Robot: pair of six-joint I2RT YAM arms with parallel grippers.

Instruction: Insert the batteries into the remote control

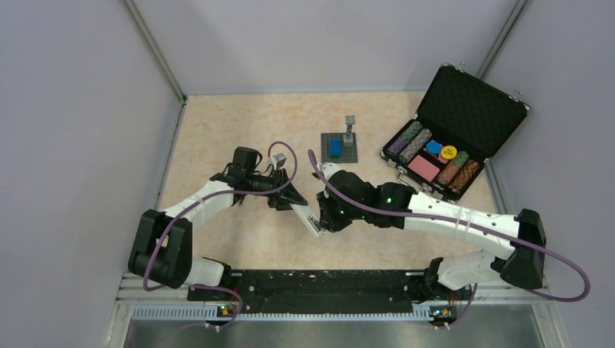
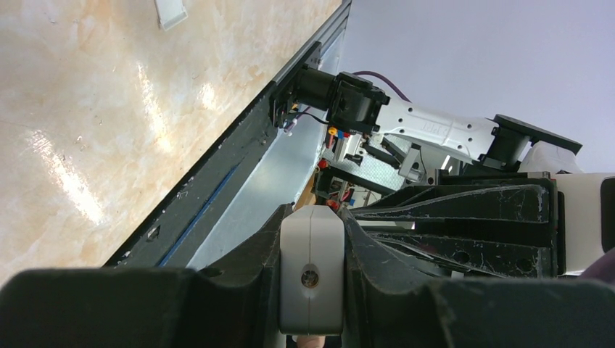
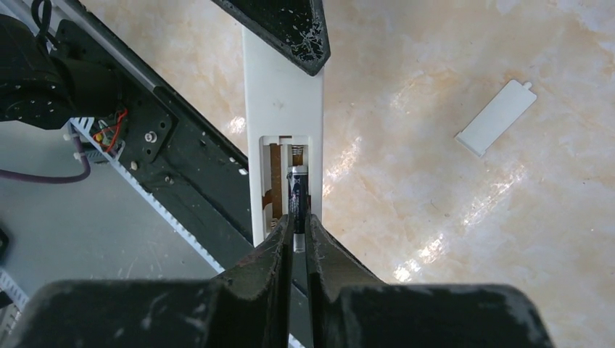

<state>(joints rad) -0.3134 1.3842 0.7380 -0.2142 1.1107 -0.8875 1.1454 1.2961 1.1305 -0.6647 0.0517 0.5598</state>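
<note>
Right gripper [image 3: 299, 221] pinched shut on one slim dark cylindrical battery [image 3: 297, 192], its far end lying in the right-hand slot of the open recess in the slim white plastic remote control [image 3: 283, 94]; left gripper [image 2: 312, 217] clamped the remote's other end, holding it off the table. The open black case [image 1: 475, 109] held rows of coloured poker chips [image 1: 417, 141]. Glossy beige marbled tabletop [image 3: 435, 217] carried a flat white plastic battery cover [image 3: 497, 118], walled by pale grey panels [image 1: 72, 109].
</note>
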